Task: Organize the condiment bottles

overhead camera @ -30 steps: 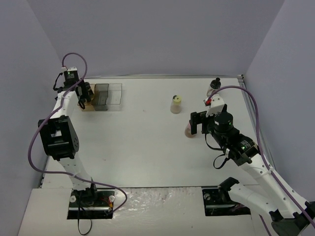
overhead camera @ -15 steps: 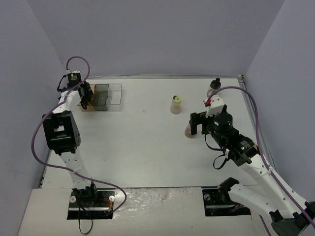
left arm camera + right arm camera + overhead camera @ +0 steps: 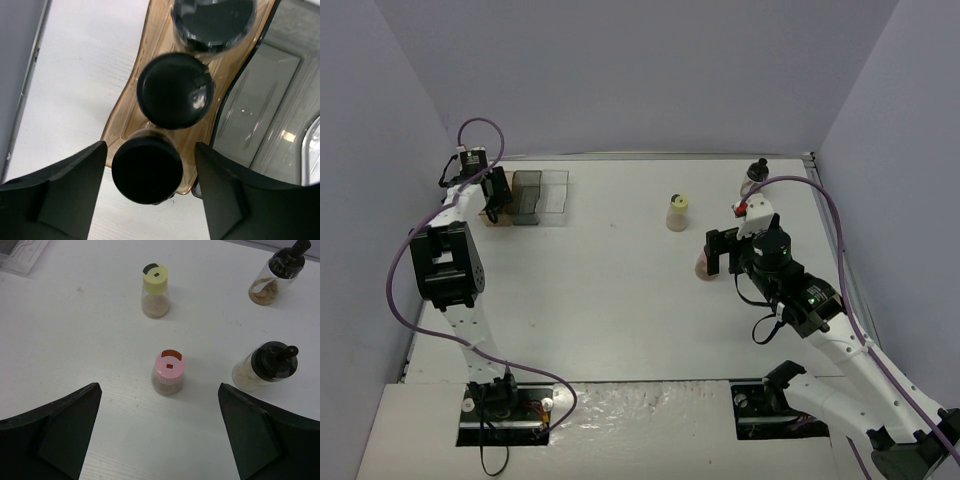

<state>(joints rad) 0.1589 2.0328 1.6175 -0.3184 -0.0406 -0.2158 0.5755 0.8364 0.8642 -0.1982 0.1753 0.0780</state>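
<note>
In the left wrist view, three black-capped condiment bottles stand in a row in the brown compartment [image 3: 125, 125] of the tray. My left gripper [image 3: 150, 146] is open around the nearest bottle [image 3: 146, 171], with a thin gap on each side. The middle bottle [image 3: 175, 91] and the far one [image 3: 212, 22] stand behind it. My right gripper [image 3: 158, 388] is wide open above the table, just short of the pink-capped bottle [image 3: 169, 372]. Beyond it are the yellow-capped bottle [image 3: 155, 290] and two knob-capped bottles [image 3: 267, 367] [image 3: 280, 272].
The tray [image 3: 542, 196] sits at the table's far left, with grey and clear compartments to the right of the brown one. From above, my left gripper [image 3: 492, 196] is over its left end. The yellow-capped bottle [image 3: 677, 213] stands mid-table, and my right gripper [image 3: 722, 250] is beside it.
My left gripper has opened and let go of the nearest black-capped bottle, which now stands in the brown compartment. The left arm's elbow shifted slightly. The right arm has not moved.
</note>
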